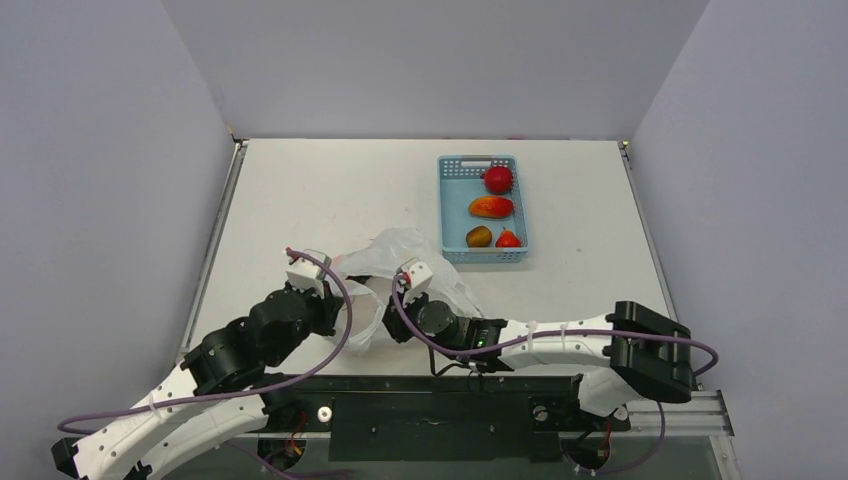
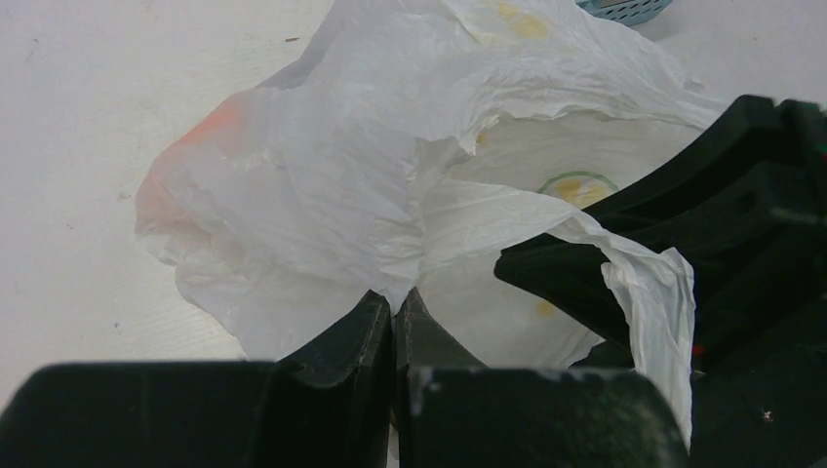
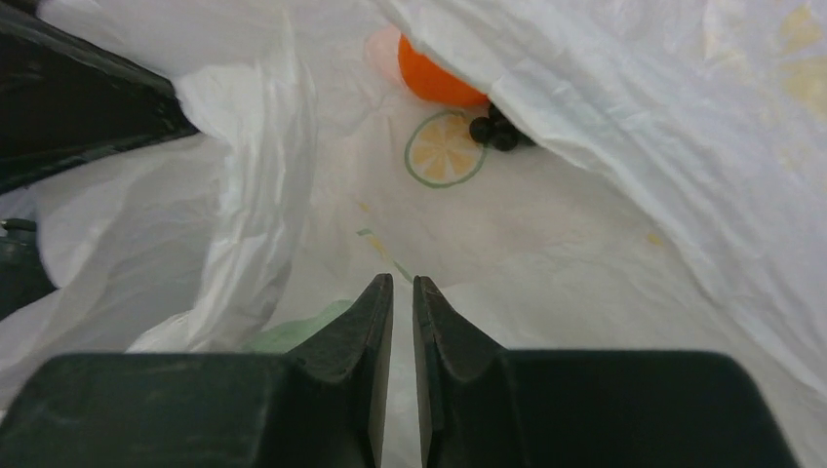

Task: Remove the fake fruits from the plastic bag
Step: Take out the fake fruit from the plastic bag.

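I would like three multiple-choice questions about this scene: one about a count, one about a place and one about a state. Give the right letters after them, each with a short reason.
1. How many fruits lie in the blue basket?
A. four
B. two
C. six

2. Where is the orange?
A. in the basket
B. on the bare table
C. inside the plastic bag

3. How do the fingers of the left gripper stand?
A. wide open
B. shut on the bag's edge
C. open around a fruit

Answers:
1 A: the top view shows four fruits there.
2 C: the right wrist view shows it under the film, beside the grape bunch.
3 B: the left wrist view shows the tips together, pinching the film.
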Available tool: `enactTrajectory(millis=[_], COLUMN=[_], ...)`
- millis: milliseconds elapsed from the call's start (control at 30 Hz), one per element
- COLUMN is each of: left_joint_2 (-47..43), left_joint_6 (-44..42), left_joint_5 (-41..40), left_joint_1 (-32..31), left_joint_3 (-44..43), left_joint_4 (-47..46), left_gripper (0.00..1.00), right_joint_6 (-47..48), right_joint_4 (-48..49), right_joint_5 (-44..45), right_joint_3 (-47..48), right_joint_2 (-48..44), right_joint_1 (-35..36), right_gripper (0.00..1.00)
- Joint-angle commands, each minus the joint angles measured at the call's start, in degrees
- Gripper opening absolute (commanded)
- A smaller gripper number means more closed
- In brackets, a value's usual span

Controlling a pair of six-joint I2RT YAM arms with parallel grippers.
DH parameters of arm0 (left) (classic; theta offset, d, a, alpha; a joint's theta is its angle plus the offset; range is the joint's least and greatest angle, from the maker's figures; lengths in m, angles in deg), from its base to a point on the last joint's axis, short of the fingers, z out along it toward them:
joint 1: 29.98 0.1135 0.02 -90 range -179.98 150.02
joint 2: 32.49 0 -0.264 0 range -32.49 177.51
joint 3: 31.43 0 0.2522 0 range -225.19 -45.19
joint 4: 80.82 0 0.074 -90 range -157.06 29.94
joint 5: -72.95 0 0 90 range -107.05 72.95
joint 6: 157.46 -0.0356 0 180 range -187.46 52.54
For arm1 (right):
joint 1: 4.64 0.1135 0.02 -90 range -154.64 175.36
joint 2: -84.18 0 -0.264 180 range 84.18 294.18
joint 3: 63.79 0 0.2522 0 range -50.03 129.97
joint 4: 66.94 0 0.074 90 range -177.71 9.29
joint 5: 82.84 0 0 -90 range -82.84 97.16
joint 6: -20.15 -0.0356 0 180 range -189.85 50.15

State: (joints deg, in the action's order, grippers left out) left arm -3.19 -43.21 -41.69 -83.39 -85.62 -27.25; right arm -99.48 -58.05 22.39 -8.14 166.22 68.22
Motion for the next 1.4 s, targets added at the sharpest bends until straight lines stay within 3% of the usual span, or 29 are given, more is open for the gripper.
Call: enactTrajectory(millis=[0,300,433,667,867,1000,1067,1367], left_joint_2=[-0.4,-0.2,-0.5,-0.3,-0.3,-0.3,-0.1,0.9], left_joint_6=[-0.4,-0.6,-0.7,-1.0,-1.1,-1.3,-1.4,-1.4], left_joint_5=[-0.2,0.5,1.4,2.0,2.3,2.9,3.2,3.7], left_joint_1=[-0.8,-1.5,-2.2,-3.3,-3.8,-4.0,-4.1,-5.1], left_joint_3=[-1.7,-1.6,-1.5,-1.5,-1.4,-1.4,-1.3,-1.4], left_joint_4=[-2.7,-3.0,-3.3,-3.5,-3.8,-4.1,-4.2,-4.0], left_gripper=[0.0,0.0,0.0,0.0,0.0,0.0,0.0,0.0], right_joint_6=[0.4,-0.7,-2.3,-4.4,-6.0,-7.3,-7.3,-8.3], right_joint_4=[8.2,12.2,16.7,17.2,17.4,17.0,15.4,2.8], right_joint_5=[3.0,6.3,6.7,8.5,8.9,10.8,13.0,23.0], right_joint_3=[2.8,7.8,8.6,12.6,15.1,17.1,20.1,32.4], right_joint_2=[5.4,15.9,20.2,25.0,27.6,29.6,30.8,39.4], right_joint_1=[0.4,-1.9,-3.8,-5.7,-7.5,-8.4,-8.4,-8.6], right_gripper=[0.11,0.12,0.21,0.26,0.38,0.56,0.7,0.82])
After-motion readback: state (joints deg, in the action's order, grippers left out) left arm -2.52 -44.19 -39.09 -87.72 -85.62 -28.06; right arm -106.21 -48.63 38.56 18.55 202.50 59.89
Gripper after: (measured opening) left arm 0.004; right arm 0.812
